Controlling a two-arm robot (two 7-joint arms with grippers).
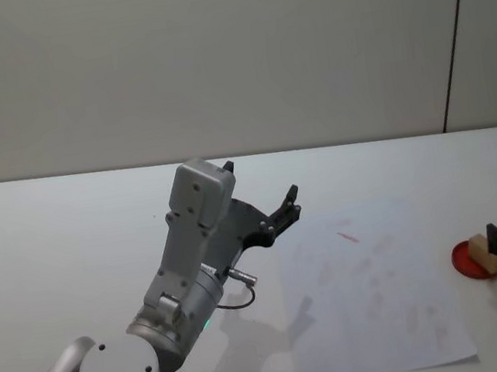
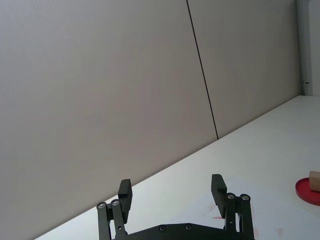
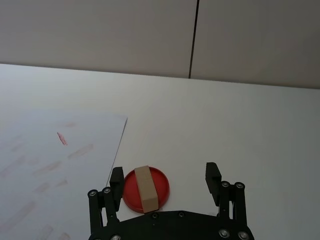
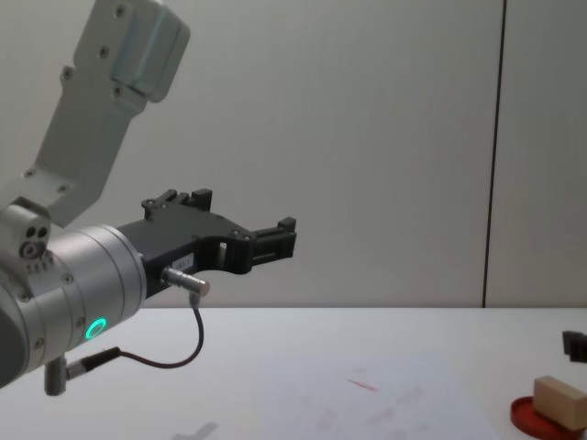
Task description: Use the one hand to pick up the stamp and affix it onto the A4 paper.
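**Right gripper open above the stamp on the ink pad**

The right gripper sits low at the right side of the table. Its fingers are spread wide above the stamp and do not grip it. The stamp lies on the red ink pad, near the right edge of the paper, which bears faint red marks. The left gripper hangs raised over the table, fingers wide apart.

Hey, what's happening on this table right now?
The right gripper is open above the wooden stamp, which sits on a red ink pad just right of the paper; it has not closed yet. The paper already carries faint red marks. The left gripper hangs open above the table, left of the paper, idle.
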